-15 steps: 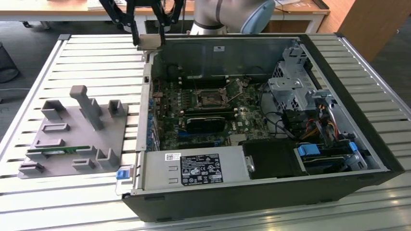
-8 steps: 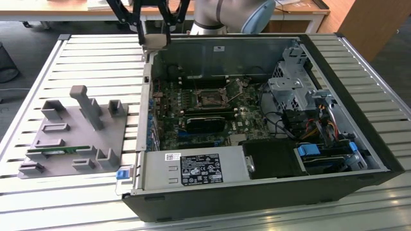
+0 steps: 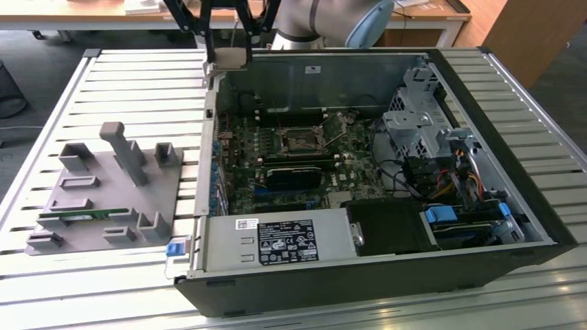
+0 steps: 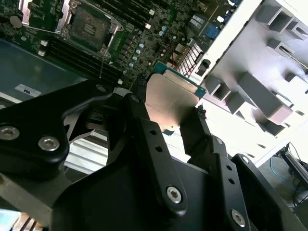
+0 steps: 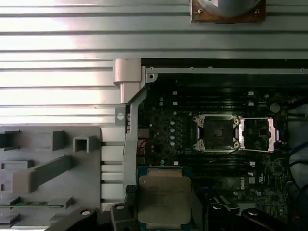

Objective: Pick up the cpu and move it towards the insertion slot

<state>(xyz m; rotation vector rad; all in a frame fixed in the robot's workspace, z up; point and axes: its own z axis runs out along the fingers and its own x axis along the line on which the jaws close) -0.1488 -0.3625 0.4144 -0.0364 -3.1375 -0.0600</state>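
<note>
Gripper [image 4: 174,126]: black, two-fingered, closed on the cpu [image 4: 171,98], one finger [image 4: 144,130] against each opposite edge of the chip; in the first wrist view the gripper [image 5: 163,216] carries the cpu [image 5: 163,199] flat, silver top showing, teal-green rim around it. Cpu [image 3: 229,58], exterior view: held aloft at the open computer case's [image 3: 477,227] far corner on the exterior view's left, above the case wall. Insertion slot [image 3: 300,140], exterior view: dark square socket in a silvery frame on the motherboard [image 3: 266,148], at about 5 o'clock from the cpu and well apart from it; in the first wrist view the insertion slot [image 5: 215,131] lies at about 1 o'clock from the cpu, its metal cover [image 5: 257,134] swung open just beside it. Grey fixture tray [image 3: 96,206]: on the slatted table [image 3: 128,89] beside the case, exterior view's left; holds a green memory stick [image 3: 82,214].
</note>
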